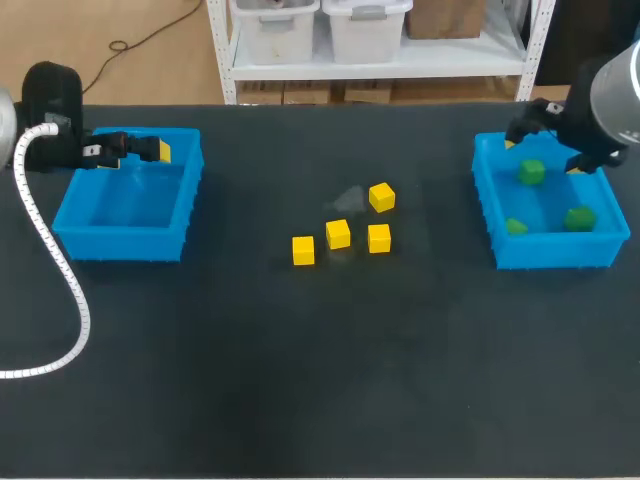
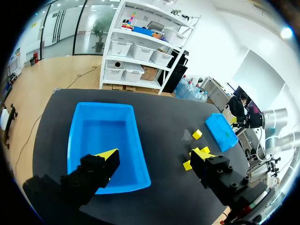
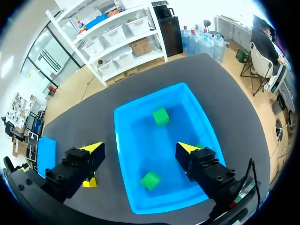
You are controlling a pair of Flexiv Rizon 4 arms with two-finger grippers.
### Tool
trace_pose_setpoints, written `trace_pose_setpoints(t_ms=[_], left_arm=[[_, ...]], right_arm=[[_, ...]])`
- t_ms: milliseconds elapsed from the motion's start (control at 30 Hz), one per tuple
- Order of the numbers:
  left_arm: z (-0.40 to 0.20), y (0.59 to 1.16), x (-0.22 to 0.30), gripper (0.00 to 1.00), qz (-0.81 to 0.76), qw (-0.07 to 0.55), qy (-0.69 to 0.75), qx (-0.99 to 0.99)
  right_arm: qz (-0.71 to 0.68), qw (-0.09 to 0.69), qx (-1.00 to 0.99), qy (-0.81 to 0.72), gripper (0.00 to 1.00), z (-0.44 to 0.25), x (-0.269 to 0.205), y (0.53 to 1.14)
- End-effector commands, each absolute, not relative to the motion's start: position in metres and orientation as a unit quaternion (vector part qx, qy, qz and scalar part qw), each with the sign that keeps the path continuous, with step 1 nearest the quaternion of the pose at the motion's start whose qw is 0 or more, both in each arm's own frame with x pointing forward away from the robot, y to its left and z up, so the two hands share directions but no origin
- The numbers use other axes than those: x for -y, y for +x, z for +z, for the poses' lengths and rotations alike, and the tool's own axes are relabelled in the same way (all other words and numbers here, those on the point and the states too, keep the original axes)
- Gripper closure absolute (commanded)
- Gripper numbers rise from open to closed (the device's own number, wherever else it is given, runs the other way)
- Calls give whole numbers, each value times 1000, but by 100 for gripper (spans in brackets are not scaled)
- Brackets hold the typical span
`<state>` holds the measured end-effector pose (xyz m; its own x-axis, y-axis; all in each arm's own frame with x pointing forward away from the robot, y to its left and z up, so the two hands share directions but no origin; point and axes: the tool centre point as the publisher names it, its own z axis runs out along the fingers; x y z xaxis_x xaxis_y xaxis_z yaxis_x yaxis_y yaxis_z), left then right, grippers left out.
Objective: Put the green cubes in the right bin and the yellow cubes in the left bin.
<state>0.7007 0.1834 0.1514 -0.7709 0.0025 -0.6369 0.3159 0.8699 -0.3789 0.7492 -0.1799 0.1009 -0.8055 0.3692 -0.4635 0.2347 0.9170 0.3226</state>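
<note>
Four yellow cubes [image 1: 340, 232] are seen mid-frame, and three green cubes [image 1: 531, 172] lie in the right bin [image 1: 550, 255] at far right. The left gripper [image 2: 154, 153] is held open over the left bin [image 1: 120, 243] at far left. The right gripper [image 1: 543, 157] is held open over the right bin.

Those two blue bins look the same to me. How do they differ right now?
The right bin holds three green cubes; the left bin holds no cubes. The left bin sits at the table's left end, the right bin at its right end. Both are blue, open-topped and rectangular.
</note>
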Motion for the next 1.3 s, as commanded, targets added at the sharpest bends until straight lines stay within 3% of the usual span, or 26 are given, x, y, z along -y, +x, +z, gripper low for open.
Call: trace_pose_setpoints(t_ms=[33,333,567,1300], left_arm=[[153,697,-185,0,-237,326,93,-910],[171,685,-117,0,-182,259,254,-914],[147,671,-66,0,-153,183,429,-871],[75,675,-13,0,-60,26,664,-745]], right_arm=[[122,289,-935,163,0,99,179,747],[122,289,-935,163,0,99,179,747],[122,289,-935,163,0,99,179,747],[122,289,-935,163,0,99,179,747]])
